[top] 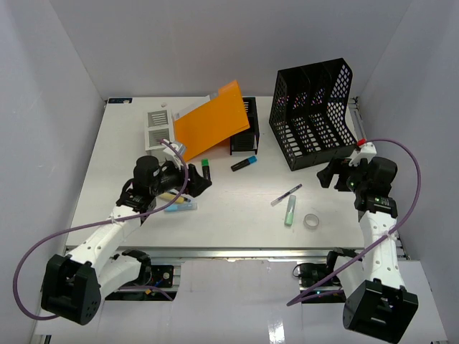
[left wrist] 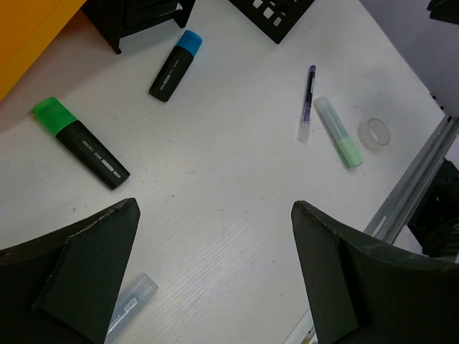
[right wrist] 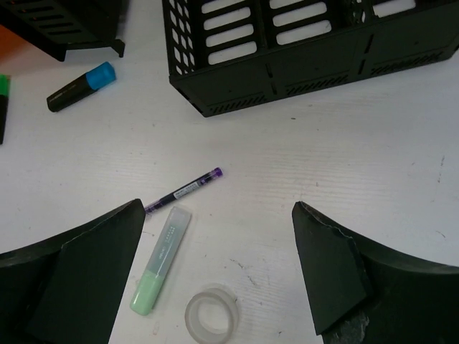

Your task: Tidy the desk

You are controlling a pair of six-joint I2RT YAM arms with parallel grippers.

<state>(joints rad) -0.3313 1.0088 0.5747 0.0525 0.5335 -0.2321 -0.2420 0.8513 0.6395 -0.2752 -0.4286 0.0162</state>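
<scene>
The left end effector (top: 192, 180) and right end effector (top: 331, 174) are being held wide open, empty, above the counter (top: 237, 226), the left one seemingly readied for the green-capped highlighter.

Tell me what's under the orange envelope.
The orange envelope overlaps a white slotted box on its left and a black tray on its right. A white sheet pokes out at its top edge. Anything else beneath it is covered.

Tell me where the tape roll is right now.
In the top view, the tape roll lies right of centre on the desk, near the front rail, just right of the pale green highlighter.
</scene>
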